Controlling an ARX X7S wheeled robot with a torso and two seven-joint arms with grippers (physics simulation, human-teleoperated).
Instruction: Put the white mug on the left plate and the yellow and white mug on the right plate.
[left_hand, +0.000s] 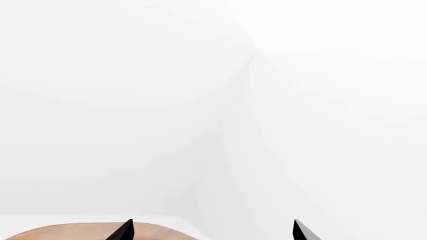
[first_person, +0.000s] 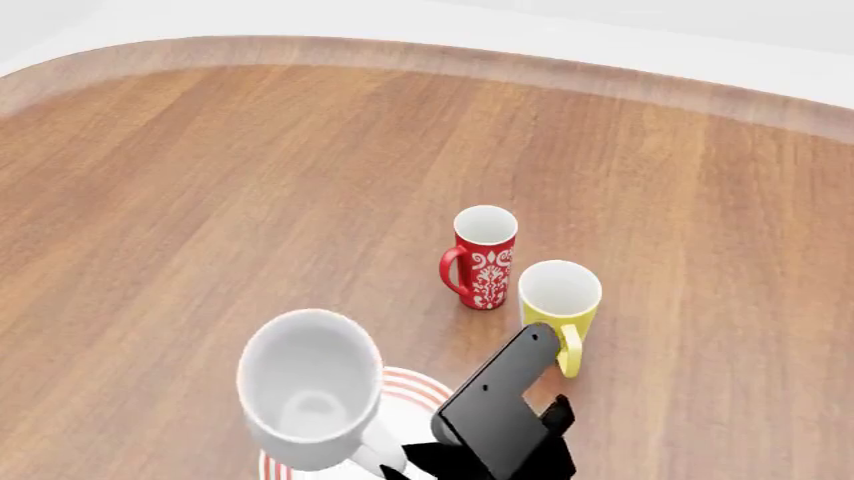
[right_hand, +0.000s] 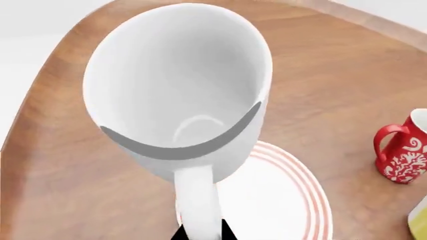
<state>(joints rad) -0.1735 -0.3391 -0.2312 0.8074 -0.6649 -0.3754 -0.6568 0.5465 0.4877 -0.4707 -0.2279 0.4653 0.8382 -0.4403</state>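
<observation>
The large white mug (first_person: 310, 385) hangs tilted just above a white plate with red rings (first_person: 416, 386). My right gripper (right_hand: 200, 233) is shut on the mug's handle (right_hand: 197, 200); the mug (right_hand: 180, 90) and the plate (right_hand: 280, 200) fill the right wrist view. Only this one plate shows; the other is out of view. The yellow and white mug (first_person: 559, 300) stands upright on the table beyond my right arm (first_person: 494, 415). My left gripper (left_hand: 213, 231) is open and empty, facing a white wall, and does not show in the head view.
A tall red mug with a white pattern (first_person: 483, 257) stands close beside the yellow mug, and also shows in the right wrist view (right_hand: 400, 155). The wooden table (first_person: 240, 180) has a curved far edge. The left wrist view shows a bit of the table's edge (left_hand: 67, 232).
</observation>
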